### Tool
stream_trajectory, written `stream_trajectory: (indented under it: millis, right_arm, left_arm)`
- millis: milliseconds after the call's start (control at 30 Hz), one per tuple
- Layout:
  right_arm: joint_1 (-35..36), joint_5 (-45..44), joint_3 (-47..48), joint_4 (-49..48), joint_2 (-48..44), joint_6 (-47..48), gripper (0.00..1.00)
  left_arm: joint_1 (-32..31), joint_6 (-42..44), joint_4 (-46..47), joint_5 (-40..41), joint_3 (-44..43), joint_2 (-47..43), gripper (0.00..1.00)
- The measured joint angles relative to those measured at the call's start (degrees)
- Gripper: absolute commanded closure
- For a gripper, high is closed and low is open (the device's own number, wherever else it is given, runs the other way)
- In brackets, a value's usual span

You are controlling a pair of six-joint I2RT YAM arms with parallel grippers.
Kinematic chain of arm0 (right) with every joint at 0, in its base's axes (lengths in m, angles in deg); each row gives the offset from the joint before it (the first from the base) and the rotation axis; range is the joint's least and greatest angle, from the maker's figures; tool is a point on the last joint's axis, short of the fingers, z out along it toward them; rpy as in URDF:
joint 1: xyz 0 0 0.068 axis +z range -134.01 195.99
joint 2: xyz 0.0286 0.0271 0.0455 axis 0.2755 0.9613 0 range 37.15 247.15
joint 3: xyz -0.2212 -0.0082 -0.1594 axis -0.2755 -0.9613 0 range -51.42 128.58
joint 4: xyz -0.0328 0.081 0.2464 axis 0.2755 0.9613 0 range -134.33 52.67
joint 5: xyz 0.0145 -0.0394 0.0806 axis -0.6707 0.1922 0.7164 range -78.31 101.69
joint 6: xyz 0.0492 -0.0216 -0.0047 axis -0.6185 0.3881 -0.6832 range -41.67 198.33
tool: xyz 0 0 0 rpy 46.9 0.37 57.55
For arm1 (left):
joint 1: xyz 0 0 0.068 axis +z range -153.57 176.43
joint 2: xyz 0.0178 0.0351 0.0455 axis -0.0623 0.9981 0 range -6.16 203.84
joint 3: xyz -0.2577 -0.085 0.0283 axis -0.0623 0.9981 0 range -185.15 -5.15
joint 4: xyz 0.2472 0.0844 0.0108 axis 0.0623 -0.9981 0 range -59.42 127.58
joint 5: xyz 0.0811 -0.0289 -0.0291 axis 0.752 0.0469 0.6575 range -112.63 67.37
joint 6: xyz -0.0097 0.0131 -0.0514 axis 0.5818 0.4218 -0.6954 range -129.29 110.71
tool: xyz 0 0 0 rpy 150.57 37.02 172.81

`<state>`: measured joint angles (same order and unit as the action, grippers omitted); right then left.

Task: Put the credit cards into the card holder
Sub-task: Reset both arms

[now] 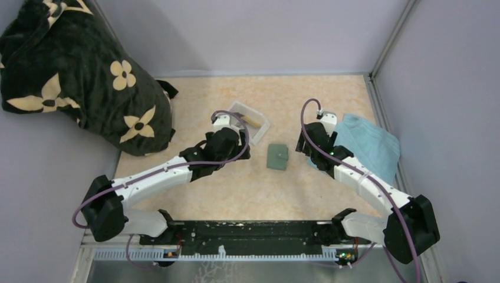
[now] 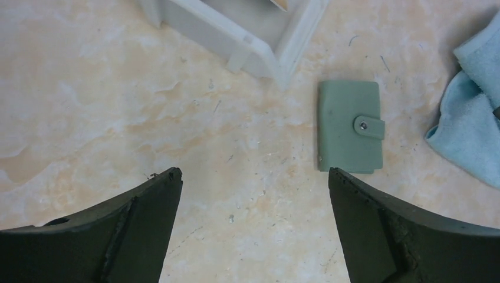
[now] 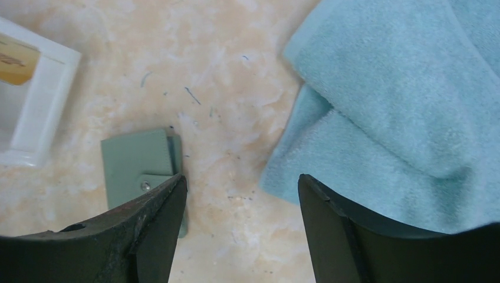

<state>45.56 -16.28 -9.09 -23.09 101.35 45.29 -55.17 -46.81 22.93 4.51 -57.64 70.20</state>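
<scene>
- So, far left first: a big black bag with cream flowers is slumped in the back corner, partly on the table, well away from everything else.
- Next we've got the left gripper. Its jaws are spread wide with nothing between them, just bare tabletop showing in the gap. It's aimed toward the white tray, with the wallet off to its right.
- The white tray sits toward the back of the table, a bit left of center. We can see one orange-yellow card lying inside it. Whether more cards are in there we can't tell, since only part of the inside shows up.
- Then the wallet, grey-green, lying flat on the table between the two grippers. It's just beside the near right corner of the tray but not touching it. It's folded shut, with the little snap tab fastened across the edge. No gripper is touching it as far as we can see.
- The right gripper is partly open and holding nothing. In its wrist view one finger overlaps the wallet's lower edge and the other overlaps the towel, but we can't tell if either actually makes contact.
- Far right: a light blue towel, rumpled, lying along the right side of the table, apart from the wallet.
</scene>
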Motion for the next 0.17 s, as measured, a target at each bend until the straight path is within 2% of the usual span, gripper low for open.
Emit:
stream_trajectory:
  millis: [167]
  right_arm:
    - [0.0,-1.97,0.09,3.15,-0.13,0.17,0.3]
  left_arm:
    - [-0.02,-2.21,-1.95,2.27,2.01,-3.13,0.0]
